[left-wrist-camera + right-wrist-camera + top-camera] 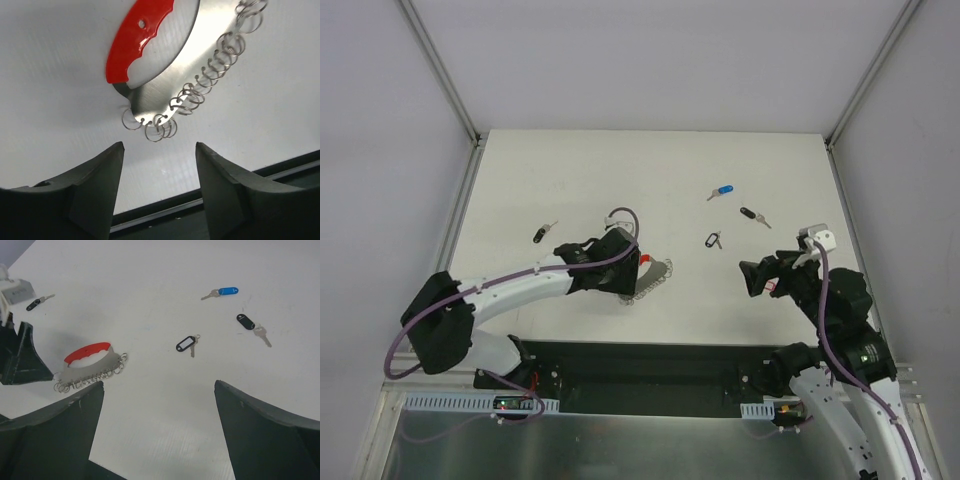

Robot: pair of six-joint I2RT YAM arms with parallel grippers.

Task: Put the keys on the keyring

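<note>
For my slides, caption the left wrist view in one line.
Left gripper open just short of the keyring, a red-handled metal plate edged with split rings, on the white table.

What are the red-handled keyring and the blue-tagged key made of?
The keyring looks like a brushed, shiny steel plate with wire rings, judging by reflections; its red grip seems glossy plastic. The blue-tagged key: silvery metal blade, smooth, probably plastic tag.

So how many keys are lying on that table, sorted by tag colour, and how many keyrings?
Blue-tagged key: 1
Black-tagged keys: 3
Keyring: 1
Red tag: 1
Total: 6 things
</note>
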